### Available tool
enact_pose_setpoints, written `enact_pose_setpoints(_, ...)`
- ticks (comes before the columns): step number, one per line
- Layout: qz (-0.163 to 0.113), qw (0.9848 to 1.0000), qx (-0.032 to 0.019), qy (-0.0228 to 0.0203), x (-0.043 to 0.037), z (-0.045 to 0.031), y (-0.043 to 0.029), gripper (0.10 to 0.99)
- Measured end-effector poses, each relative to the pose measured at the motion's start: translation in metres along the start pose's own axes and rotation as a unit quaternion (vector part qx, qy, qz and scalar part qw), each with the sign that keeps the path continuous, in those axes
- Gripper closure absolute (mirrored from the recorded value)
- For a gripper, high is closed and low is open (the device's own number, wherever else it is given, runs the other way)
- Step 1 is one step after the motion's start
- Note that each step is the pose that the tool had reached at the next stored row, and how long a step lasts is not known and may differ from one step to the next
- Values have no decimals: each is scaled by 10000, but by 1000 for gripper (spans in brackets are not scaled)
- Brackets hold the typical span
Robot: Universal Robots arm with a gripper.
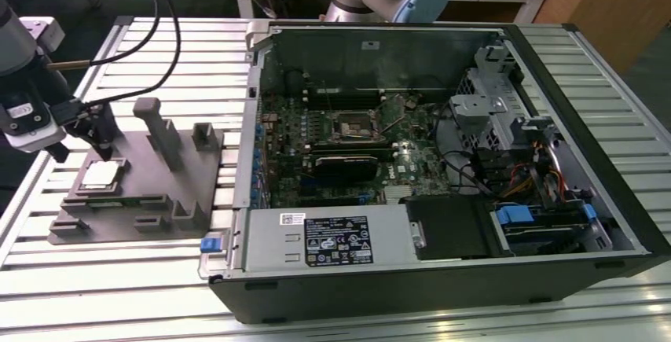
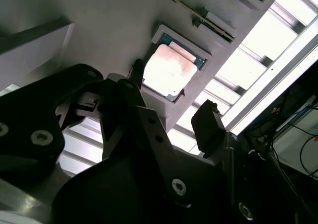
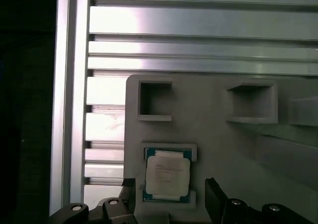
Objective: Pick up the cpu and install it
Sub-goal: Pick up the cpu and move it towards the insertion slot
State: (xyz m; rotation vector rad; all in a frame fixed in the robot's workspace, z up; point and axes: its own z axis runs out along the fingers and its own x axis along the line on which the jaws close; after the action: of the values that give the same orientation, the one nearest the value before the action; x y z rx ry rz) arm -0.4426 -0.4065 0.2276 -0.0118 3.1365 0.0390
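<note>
Over to the exterior view: the gripper (image 1: pixel 97 147) hangs low at the exterior view's left, right above the cpu (image 1: pixel 102 175), which lies flat in its seat on the grey tray (image 1: pixel 157 208). That's one cpu and one tray, the tray resting on the slatted table (image 1: pixel 126 295) just beside the one open computer case (image 1: pixel 441 161). The case lies on its side with its panel off, which I'd judge is so an arm can reach the one bare socket (image 1: pixel 357 126) on the board from above. Now the second wrist view: the cpu (image 2: pixel 171 70) shows bright in its shallow frame, and the gripper (image 2: pixel 174 102) has its jaws spread, two fingers (image 2: pixel 208 127) standing off to either side of the chip, neither one touching it as far as I can tell. Nothing is held. On to the first wrist view: same story, the cpu (image 3: pixel 167 182) sits square in its pocket on the tray (image 3: pixel 223 134), a raised lip on two opposite sides keeping it from sliding and leaving the other two sides free for the two fingers (image 3: pixel 128 196) of the gripper (image 3: pixel 171 199), which flank it with daylight on both sides. Beyond it I count two square pockets (image 3: pixel 155 101), both empty. The chip is on the tray, not in the case.
</note>
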Motion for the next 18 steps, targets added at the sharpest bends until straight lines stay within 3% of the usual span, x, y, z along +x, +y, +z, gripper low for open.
enact_pose_setpoints(7, 24, 10000, 0, -1, -38, 124, -3, 424)
enact_pose_setpoints(18, -67, 10000, 0, -18, -17, 283, -26, 424)
